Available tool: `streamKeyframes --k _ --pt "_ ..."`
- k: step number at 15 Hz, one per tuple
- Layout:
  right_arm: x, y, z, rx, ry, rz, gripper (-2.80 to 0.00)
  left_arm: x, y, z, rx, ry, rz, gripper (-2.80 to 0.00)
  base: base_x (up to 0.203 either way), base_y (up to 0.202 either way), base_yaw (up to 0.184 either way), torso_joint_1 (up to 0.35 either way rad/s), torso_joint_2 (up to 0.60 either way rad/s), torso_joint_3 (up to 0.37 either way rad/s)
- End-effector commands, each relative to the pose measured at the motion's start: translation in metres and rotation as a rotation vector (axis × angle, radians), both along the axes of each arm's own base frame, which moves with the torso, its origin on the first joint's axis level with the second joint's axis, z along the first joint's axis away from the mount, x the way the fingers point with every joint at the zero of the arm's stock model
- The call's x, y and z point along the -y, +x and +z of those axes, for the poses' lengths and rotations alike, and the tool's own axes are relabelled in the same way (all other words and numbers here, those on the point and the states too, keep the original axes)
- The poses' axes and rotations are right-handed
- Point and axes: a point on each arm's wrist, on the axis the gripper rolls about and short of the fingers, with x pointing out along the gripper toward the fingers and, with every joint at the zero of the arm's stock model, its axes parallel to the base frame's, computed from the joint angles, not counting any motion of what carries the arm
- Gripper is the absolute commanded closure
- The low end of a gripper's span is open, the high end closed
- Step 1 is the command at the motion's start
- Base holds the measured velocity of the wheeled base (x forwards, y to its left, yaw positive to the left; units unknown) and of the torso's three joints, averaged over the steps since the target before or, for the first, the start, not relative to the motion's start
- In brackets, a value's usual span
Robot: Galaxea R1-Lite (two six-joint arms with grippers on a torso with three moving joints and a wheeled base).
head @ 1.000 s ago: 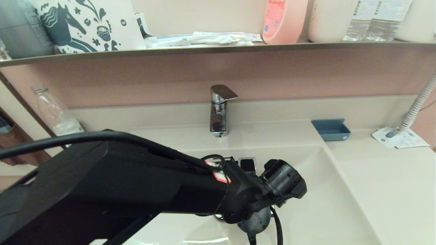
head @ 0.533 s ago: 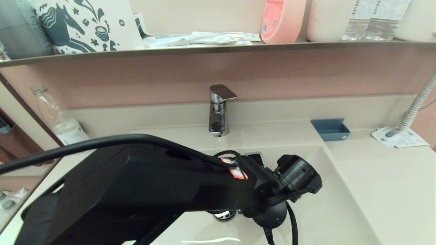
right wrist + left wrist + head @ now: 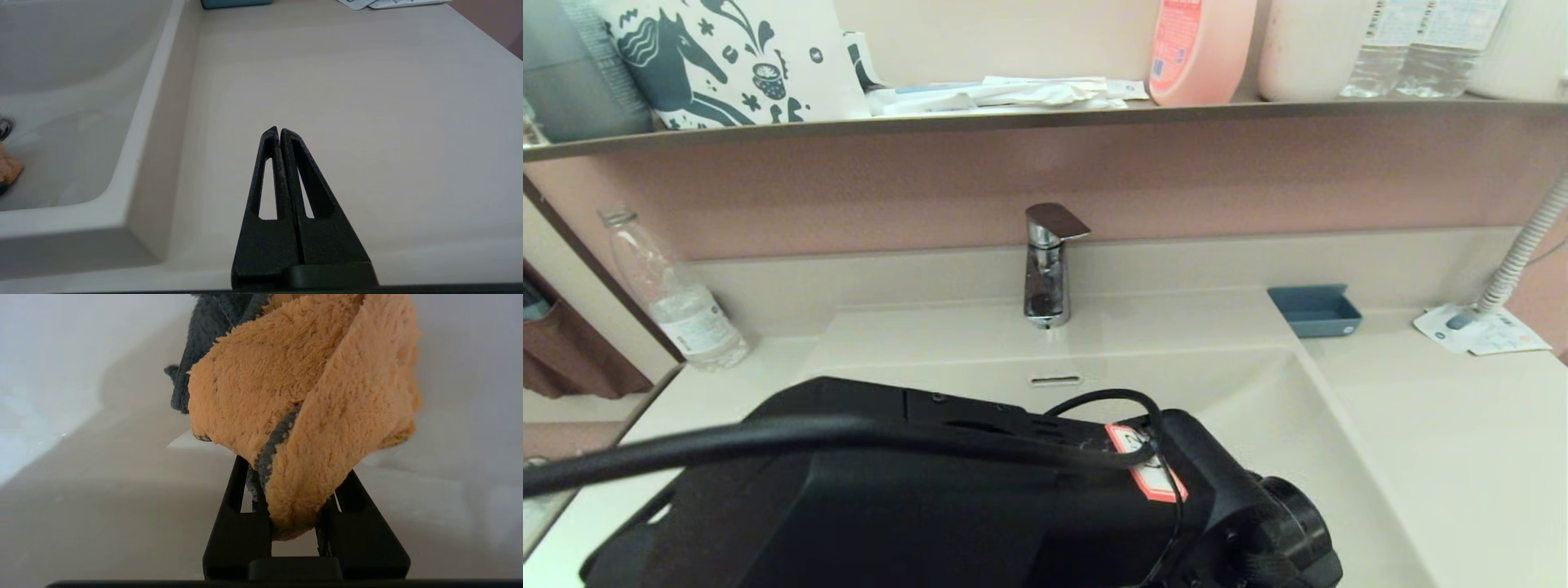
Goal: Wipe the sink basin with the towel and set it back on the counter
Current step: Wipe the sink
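The orange fluffy towel (image 3: 310, 396), edged in grey, is bunched between the black fingers (image 3: 239, 522) of my left gripper (image 3: 294, 473), which is shut on it just over the glossy off-white sink basin (image 3: 81, 477). From the head, my left arm (image 3: 931, 490) reaches across the basin (image 3: 1258, 408) and hides the gripper, the towel and the drain. A corner of the towel (image 3: 8, 169) shows in the basin beside the chrome drain plug (image 3: 5, 126). My right gripper (image 3: 279, 130) hangs shut and empty over the counter (image 3: 347, 102) right of the basin.
The chrome faucet (image 3: 1045, 269) and overflow slot (image 3: 1054, 380) stand at the basin's back. A small blue tray (image 3: 1315, 310) and a paper (image 3: 1482, 331) lie at the counter's back right, and a clear bottle (image 3: 678, 302) at the left. A shelf (image 3: 1045, 118) with bottles runs overhead.
My left arm has swung toward the basin's near right side and sunk lower in the head view. The overflow slot has come into sight and the drain is now covered.
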Motion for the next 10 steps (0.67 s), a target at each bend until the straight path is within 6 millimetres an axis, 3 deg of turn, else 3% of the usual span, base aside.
streamKeyframes --k 1,4,10 --pt "0.0 0.0 0.0 0.0 0.0 -0.001 0.0 -0.008 -0.003 -0.005 -0.016 0.044 0.011 0.0 0.0 0.0 0.0 0.0 0.0 0.0" --pt "0.0 0.0 0.0 0.0 0.0 -0.001 0.0 -0.035 0.001 -0.014 -0.035 0.083 0.053 0.0 0.0 0.0 0.0 0.0 0.0 0.0" --pt "0.0 0.0 0.0 0.0 -0.001 0.0 0.0 -0.118 0.017 -0.026 -0.071 0.129 0.13 0.0 0.0 0.0 0.0 0.0 0.0 0.0"
